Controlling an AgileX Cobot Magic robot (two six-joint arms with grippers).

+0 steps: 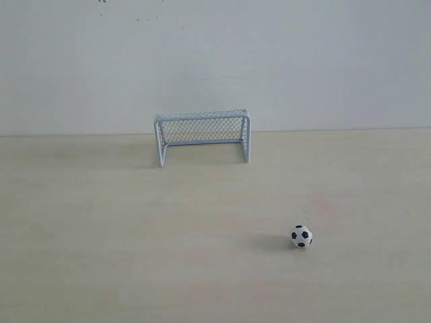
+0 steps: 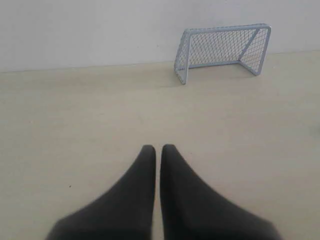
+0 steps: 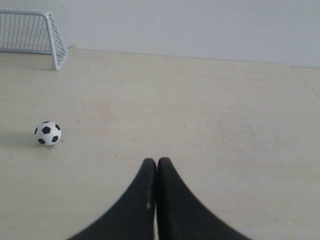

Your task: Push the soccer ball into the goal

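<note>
The soccer ball [image 1: 301,236], tiny, white with black patches, rests on the pale table at the front right; the right wrist view shows the ball [image 3: 48,133] too. The goal [image 1: 202,134], white-framed with mesh netting, stands at the back against the wall, its mouth facing the front. It also shows in the left wrist view as the goal [image 2: 223,51] and, partly cut off, in the right wrist view as the goal [image 3: 35,36]. My left gripper [image 2: 158,148] is shut and holds nothing. My right gripper [image 3: 156,161] is shut and empty, well apart from the ball. Neither arm appears in the exterior view.
A plain white wall [image 1: 215,60] rises behind the goal. The light wooden table [image 1: 101,229] stretches across the whole view. A table edge [image 3: 310,80] shows at one corner of the right wrist view.
</note>
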